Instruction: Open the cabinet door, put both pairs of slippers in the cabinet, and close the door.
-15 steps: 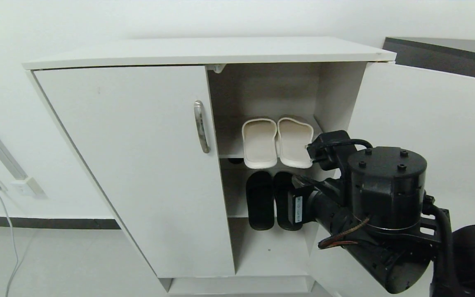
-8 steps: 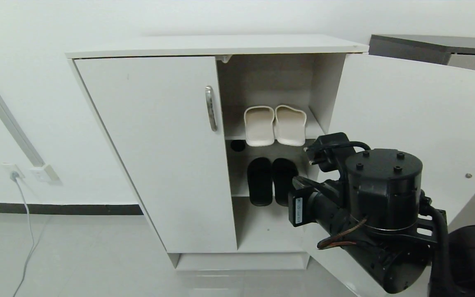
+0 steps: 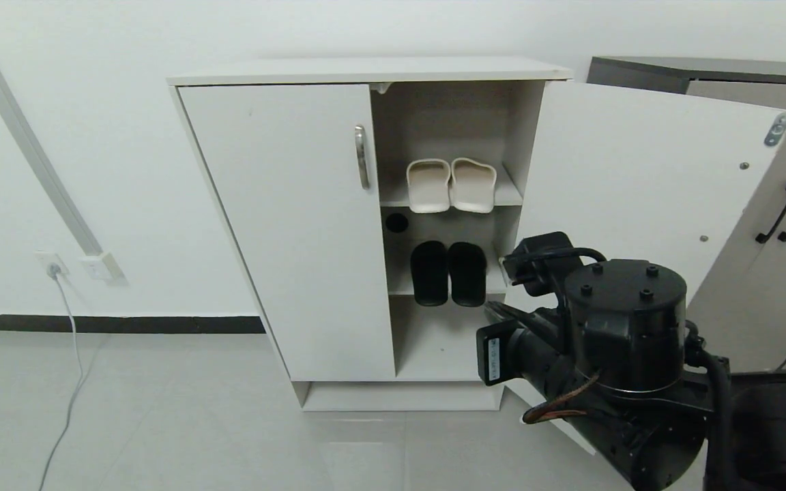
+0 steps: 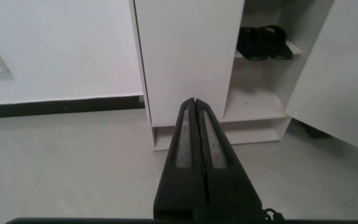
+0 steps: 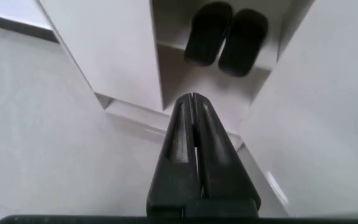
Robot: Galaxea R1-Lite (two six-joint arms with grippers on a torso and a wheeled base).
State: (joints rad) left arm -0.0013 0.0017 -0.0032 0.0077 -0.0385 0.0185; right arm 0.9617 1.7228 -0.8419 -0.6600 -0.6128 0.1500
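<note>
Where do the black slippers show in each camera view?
Head view: black slippers on the shelf under the white pair.
Left wrist view: black slippers on their shelf, beside the closed door.
Right wrist view: black slippers beyond the right gripper.
Shared landmark: the closed door.

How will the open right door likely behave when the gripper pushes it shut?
The open door is a flat panel hung at the cabinet side, so it should swing easily. Its smooth face may let the shut right gripper slide.
</note>
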